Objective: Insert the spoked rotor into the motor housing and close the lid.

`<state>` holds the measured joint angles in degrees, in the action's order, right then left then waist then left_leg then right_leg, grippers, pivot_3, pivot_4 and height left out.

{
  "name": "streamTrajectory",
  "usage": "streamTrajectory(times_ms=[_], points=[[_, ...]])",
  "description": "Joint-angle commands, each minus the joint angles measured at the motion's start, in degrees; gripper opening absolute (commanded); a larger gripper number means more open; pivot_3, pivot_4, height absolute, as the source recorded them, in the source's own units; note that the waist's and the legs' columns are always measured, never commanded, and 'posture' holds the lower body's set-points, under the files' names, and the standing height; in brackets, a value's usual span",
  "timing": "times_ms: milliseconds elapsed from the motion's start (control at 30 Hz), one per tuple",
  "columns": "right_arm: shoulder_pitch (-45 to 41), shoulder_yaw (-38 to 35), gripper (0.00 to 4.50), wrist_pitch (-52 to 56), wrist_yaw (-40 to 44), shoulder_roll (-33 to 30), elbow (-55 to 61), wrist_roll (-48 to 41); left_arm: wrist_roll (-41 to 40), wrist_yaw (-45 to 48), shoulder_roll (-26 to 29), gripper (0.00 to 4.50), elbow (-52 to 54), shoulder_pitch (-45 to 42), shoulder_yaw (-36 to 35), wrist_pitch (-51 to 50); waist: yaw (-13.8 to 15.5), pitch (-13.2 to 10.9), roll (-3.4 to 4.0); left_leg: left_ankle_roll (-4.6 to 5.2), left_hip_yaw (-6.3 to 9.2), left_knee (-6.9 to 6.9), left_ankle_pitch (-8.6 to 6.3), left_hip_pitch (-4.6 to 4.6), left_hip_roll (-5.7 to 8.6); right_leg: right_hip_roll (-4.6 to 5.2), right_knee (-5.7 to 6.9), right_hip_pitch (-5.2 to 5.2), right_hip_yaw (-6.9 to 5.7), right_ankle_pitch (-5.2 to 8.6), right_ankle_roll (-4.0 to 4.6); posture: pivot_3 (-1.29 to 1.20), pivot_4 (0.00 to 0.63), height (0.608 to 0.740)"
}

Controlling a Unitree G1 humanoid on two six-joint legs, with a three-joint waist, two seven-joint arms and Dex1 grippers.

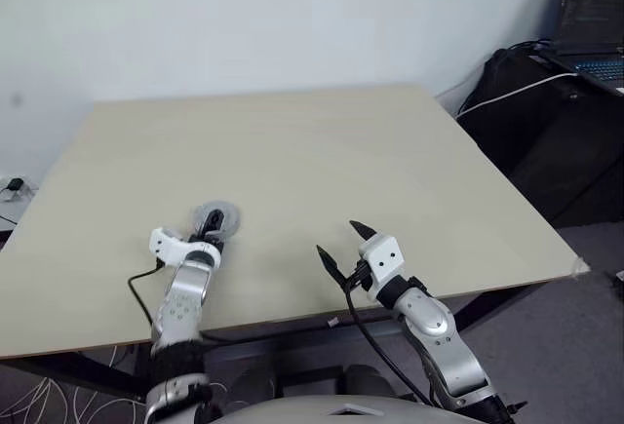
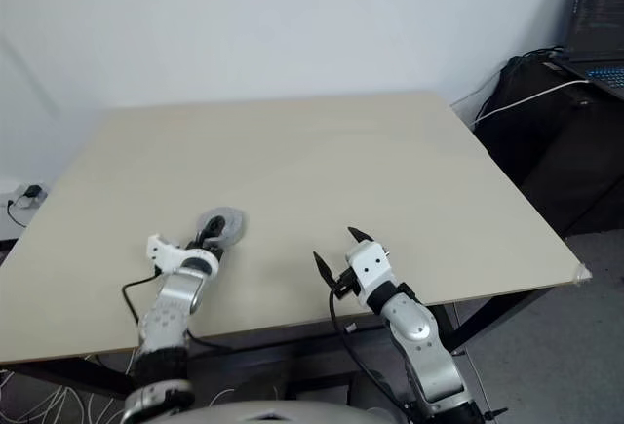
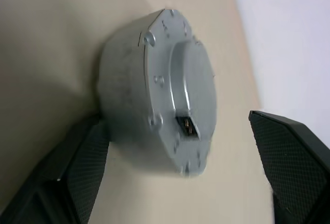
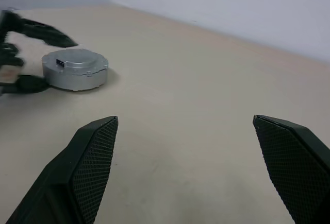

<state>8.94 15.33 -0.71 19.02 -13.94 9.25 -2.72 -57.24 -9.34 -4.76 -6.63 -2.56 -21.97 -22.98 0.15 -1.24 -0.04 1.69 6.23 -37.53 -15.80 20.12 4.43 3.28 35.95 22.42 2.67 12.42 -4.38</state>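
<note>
A round silver motor unit (image 1: 215, 219) lies on the beige table (image 1: 292, 151), near its front left. Its smooth silver-grey lid (image 3: 180, 85) sits closed on the motor housing (image 3: 124, 95), whose silver side wall shows below it. The spoked rotor is hidden. My left gripper (image 1: 207, 239) is open around the unit, with one black finger (image 3: 87, 162) close by its base and the other (image 3: 289, 152) just off its opposite side. My right gripper (image 1: 339, 239) is open above bare table to the right, holding nothing. From the right wrist view the unit (image 4: 76, 68) shows between the left gripper's fingers (image 4: 41, 31).
A black bag or cabinet (image 1: 546, 122) with a white cable (image 1: 507, 97) and an open laptop (image 1: 595, 24) stands past the table's right edge. The table's front edge (image 1: 292, 322) runs nearer me than both grippers.
</note>
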Motion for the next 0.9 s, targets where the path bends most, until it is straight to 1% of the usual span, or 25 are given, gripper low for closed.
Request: streamTrajectory(times_ms=[33, 133, 200, 267, 300, 367, 500, 533, 633, 733, 800, 900], points=[[-1.0, -1.0, 4.50, 0.7, 0.7, 0.7, 1.2, -1.1, -1.0, -3.9, -7.9, 4.47, 2.1, 6.4, 2.4, -3.8, 0.0, 0.3, 0.27, 0.02, -0.01, 0.00, -0.07, -0.10, 0.00, 0.02, 0.00, -0.10, 0.00, 0.18, -0.01, 0.00, 0.000, 0.740], [-0.7, -1.4, 4.50, 1.3, 0.9, 1.3, 1.5, -1.7, -2.3, -5.2, -7.7, 4.47, 7.9, 10.1, 4.3, -5.4, -0.1, 0.3, 0.35, -0.22, -0.02, 0.02, -0.34, -0.50, 0.00, 0.07, 0.00, -0.55, 0.00, 0.51, 0.07, 0.00, 0.000, 0.740], [-0.2, -2.3, 4.50, 1.4, 0.4, 2.1, 1.9, -2.5, 0.5, -2.8, -4.9, 4.47, 13.0, 12.7, 8.3, -5.7, -0.1, 0.3, 0.36, -0.22, 0.00, 0.02, -0.36, -0.55, 0.00, 0.10, 0.00, -0.61, -0.03, 0.55, 0.04, 0.00, 0.000, 0.740], [0.8, -3.3, 4.50, 0.6, -0.4, 2.8, 2.0, -3.0, 7.9, 1.2, -0.7, 4.47, 18.8, 15.7, 13.9, -2.7, 0.0, 0.2, 0.32, -0.20, 0.01, 0.01, -0.37, -0.51, 0.02, 0.13, -0.02, -0.60, -0.04, 0.57, 0.03, 0.00, 0.000, 0.740], [1.2, -3.7, 4.50, 0.2, -0.6, 3.1, 1.9, -2.9, 10.9, 2.6, 0.6, 4.47, 20.4, 16.7, 15.9, -1.2, 0.0, 0.2, 0.33, -0.18, 0.01, 0.02, -0.39, -0.47, 0.05, 0.14, -0.05, -0.58, -0.03, 0.57, 0.02, 0.00, 0.000, 0.740], [2.1, -4.5, 4.50, -2.0, -1.9, 3.5, 1.1, -1.7, 19.4, 5.4, 3.1, 4.47, 22.4, 18.3, 19.5, 4.6, 0.3, 0.1, 0.29, -0.12, -0.01, 0.02, -0.44, -0.41, 0.10, 0.18, -0.06, -0.55, -0.02, 0.62, 0.00, 0.00, 0.000, 0.740], [4.2, -5.8, 4.50, -6.0, -5.5, 4.2, -0.8, 1.5, 38.5, 7.0, 7.6, 4.47, 20.9, 20.4, 24.9, 18.2, 0.9, 0.0, 0.34, -0.22, 0.04, 0.07, -0.41, -0.33, 0.04, 0.15, -0.02, -0.42, -0.09, 0.66, 0.07, 0.00, 0.000, 0.740], [4.7, -6.2, 4.50, -6.8, -6.7, 4.5, -1.1, 2.2, 41.8, 6.9, 8.1, 4.47, 19.9, 20.8, 25.5, 21.2, 1.0, 0.0, 0.40, -0.24, 0.04, 0.14, -0.40, -0.35, 0.02, 0.16, -0.02, -0.40, -0.09, 0.67, 0.08, 0.00, 0.000, 0.740], [5.9, -7.1, 4.50, -8.3, -9.0, 5.2, -1.8, 3.7, 47.2, 5.2, 6.6, 4.47, 16.8, 21.8, 24.9, 29.5, 1.0, -0.1, 0.47, -0.24, 0.02, 0.24, -0.40, -0.34, 0.03, 0.20, -0.04, -0.35, -0.06, 0.69, 0.10, 0.00, 0.000, 0.740], [7.5, -8.1, 4.50, -10.3, -11.6, 5.7, -2.5, 5.7, 55.5, 2.9, 6.9, 4.47, 13.3, 22.4, 25.4, 37.5, 1.2, -0.1, 0.45, -0.22, 0.01, 0.25, -0.40, -0.18, 0.05, 0.22, -0.05, -0.16, -0.06, 0.70, 0.09, 0.00, 0.000, 0.740], [8.3, -8.6, 4.50, -11.3, -12.8, 6.2, -2.8, 6.2, 59.0, 1.6, 6.6, 4.47, 11.7, 22.5, 25.6, 40.6, 1.5, -0.1, 0.45, -0.22, 0.01, 0.27, -0.40, -0.11, 0.05, 0.21, -0.03, -0.07, -0.07, 0.70, 0.09, 0.00, 0.000, 0.740], [9.4, -9.6, 4.50, -12.5, -14.8, 6.9, -3.4, 6.7, 62.1, 0.8, 6.3, 4.47, 10.2, 23.1, 26.0, 43.4, 1.6, -0.1, 0.45, -0.21, 0.01, 0.28, -0.40, -0.08, 0.04, 0.21, -0.02, -0.04, -0.08, 0.72, 0.09, 0.00, 0.000, 0.740]])
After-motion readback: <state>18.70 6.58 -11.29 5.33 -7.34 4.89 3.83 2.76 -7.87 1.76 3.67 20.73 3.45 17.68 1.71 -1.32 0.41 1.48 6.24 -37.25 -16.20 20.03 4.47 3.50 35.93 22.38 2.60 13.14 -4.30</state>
